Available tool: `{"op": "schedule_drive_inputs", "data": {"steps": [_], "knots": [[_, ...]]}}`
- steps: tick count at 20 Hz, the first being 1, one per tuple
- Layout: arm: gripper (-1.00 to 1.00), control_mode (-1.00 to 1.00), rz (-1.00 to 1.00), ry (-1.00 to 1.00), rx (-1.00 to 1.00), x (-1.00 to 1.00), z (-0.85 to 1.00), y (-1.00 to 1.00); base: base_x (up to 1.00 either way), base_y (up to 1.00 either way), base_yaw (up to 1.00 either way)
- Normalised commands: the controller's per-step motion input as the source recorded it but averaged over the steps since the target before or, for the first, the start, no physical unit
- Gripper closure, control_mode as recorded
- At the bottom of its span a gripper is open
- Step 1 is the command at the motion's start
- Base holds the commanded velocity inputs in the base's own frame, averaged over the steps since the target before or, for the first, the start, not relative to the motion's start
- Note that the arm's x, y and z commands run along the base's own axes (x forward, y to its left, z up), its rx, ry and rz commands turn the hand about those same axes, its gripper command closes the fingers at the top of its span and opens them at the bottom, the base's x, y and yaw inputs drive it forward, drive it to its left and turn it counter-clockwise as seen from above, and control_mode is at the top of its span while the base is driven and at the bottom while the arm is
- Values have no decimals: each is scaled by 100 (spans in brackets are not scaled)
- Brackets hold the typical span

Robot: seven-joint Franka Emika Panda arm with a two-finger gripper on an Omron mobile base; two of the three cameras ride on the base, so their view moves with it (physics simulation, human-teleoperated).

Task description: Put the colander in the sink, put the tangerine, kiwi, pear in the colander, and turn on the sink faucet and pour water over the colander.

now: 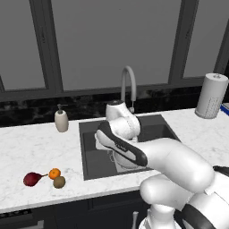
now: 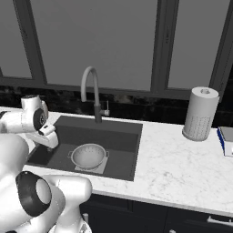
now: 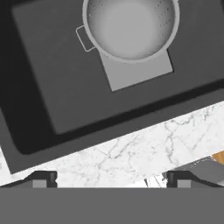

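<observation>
1 perforated silver colander (image 2: pixel 89 156), upright

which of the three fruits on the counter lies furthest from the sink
The pear, the dark red one with a thin stem. It lies furthest left; the orange tangerine and brownish kiwi sit between it and the sink.
</observation>
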Motion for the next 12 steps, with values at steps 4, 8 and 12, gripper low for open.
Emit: {"op": "schedule_drive_inputs", "data": {"steps": [4, 8, 12], "knots": [[-100, -100, 12, 0, -4, -98, 46, 40, 0, 0, 0], [-100, -100, 13, 0, 0, -73, 53, 44, 0, 0, 0], [-100, -100, 7, -2, 0, -49, 47, 40, 0, 0, 0]]}}
